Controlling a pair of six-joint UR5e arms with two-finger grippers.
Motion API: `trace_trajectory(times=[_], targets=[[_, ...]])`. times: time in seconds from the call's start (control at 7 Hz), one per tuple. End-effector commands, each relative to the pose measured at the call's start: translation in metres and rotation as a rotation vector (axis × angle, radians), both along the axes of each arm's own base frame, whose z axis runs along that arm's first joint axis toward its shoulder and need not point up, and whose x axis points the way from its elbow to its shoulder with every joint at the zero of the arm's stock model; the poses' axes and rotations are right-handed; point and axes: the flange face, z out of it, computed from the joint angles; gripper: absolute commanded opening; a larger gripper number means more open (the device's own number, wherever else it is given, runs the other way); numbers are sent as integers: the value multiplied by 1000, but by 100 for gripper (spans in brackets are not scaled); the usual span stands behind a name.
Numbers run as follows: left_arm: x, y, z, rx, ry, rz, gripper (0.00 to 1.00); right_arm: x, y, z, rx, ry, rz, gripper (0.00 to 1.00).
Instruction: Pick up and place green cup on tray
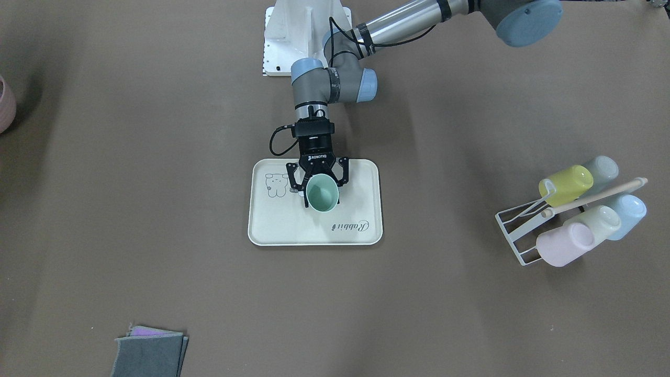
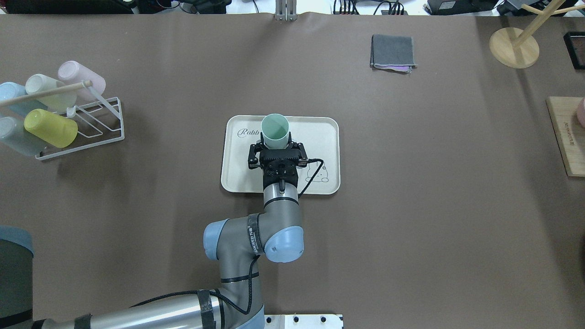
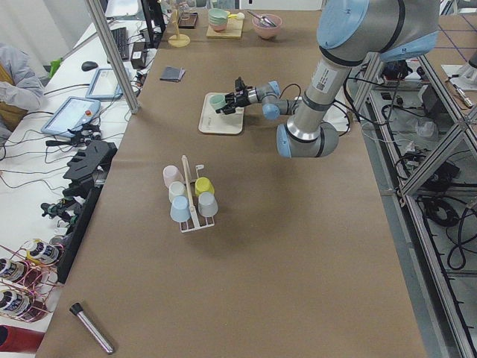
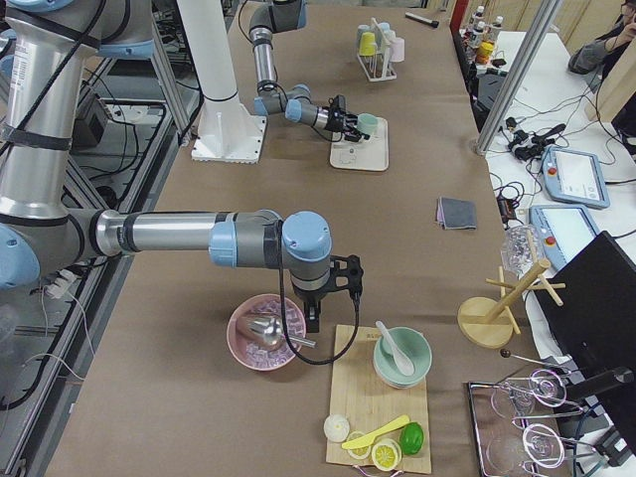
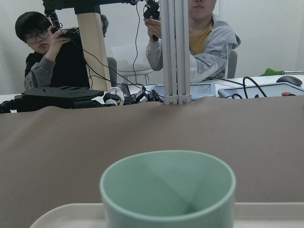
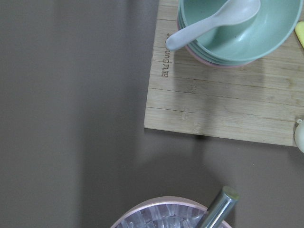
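The green cup stands upright on the cream tray at mid-table; it also shows in the overhead view and fills the bottom of the left wrist view. My left gripper lies level over the tray. Its jaws are closed on the cup and grip it. My right gripper shows only in the exterior right view, hovering over a pink bowl; it is open.
A white wire rack with several pastel cups, among them a lime one, stands at the robot's left. A folded grey cloth lies at the far side. A wooden board with a green bowl lies under the right wrist.
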Motion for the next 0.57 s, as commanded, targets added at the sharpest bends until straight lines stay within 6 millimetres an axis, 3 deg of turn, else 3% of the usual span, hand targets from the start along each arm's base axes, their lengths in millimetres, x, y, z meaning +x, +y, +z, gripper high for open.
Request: trace_trajectory(times=[0.0, 0.43], targets=[[5, 3, 8, -1, 1, -17, 27, 0, 0, 0, 0, 0, 0, 100], [7, 6, 8, 1, -11, -18, 29, -1, -1, 0, 1, 0, -2, 100]])
